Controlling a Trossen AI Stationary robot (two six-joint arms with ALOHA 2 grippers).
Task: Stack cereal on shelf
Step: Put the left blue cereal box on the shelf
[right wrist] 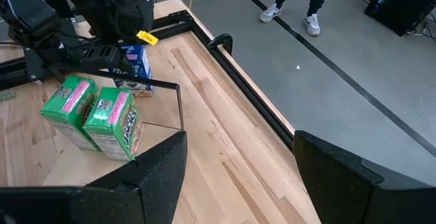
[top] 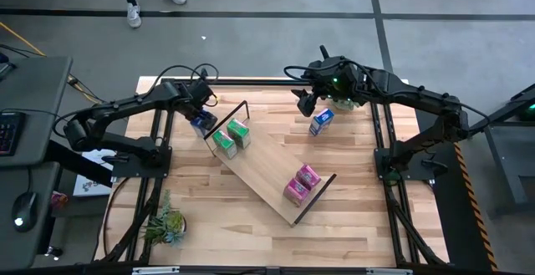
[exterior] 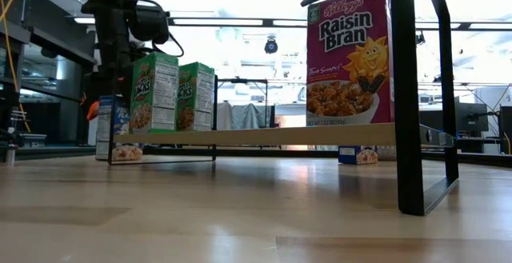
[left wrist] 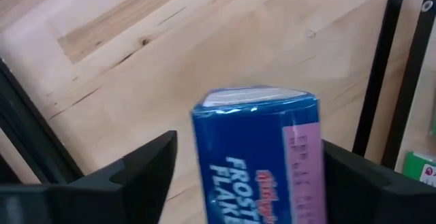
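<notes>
The shelf [top: 269,173] lies slantwise across the table, resting on its dark rod end frames. Two green cereal boxes [top: 231,137] stand near its far-left end and two pink ones [top: 302,184] near its near-right end. One blue box [left wrist: 255,156] stands on the table just beyond the shelf's far-left frame, also seen in the low view [exterior: 108,127]. My left gripper [left wrist: 248,139] is open, with one finger on each side of that box's top. The other blue box [top: 321,121] stands on the table right of the shelf. My right gripper [top: 305,101] hangs open just left of and beyond it, holding nothing.
A small potted plant [top: 165,223] sits at the table's near-left corner. Bare tabletop [top: 368,225] lies near and right of the shelf. The shelf's dark end frame [right wrist: 163,88] stands between the green boxes and the left blue box. A person's feet [top: 134,12] show beyond the far edge.
</notes>
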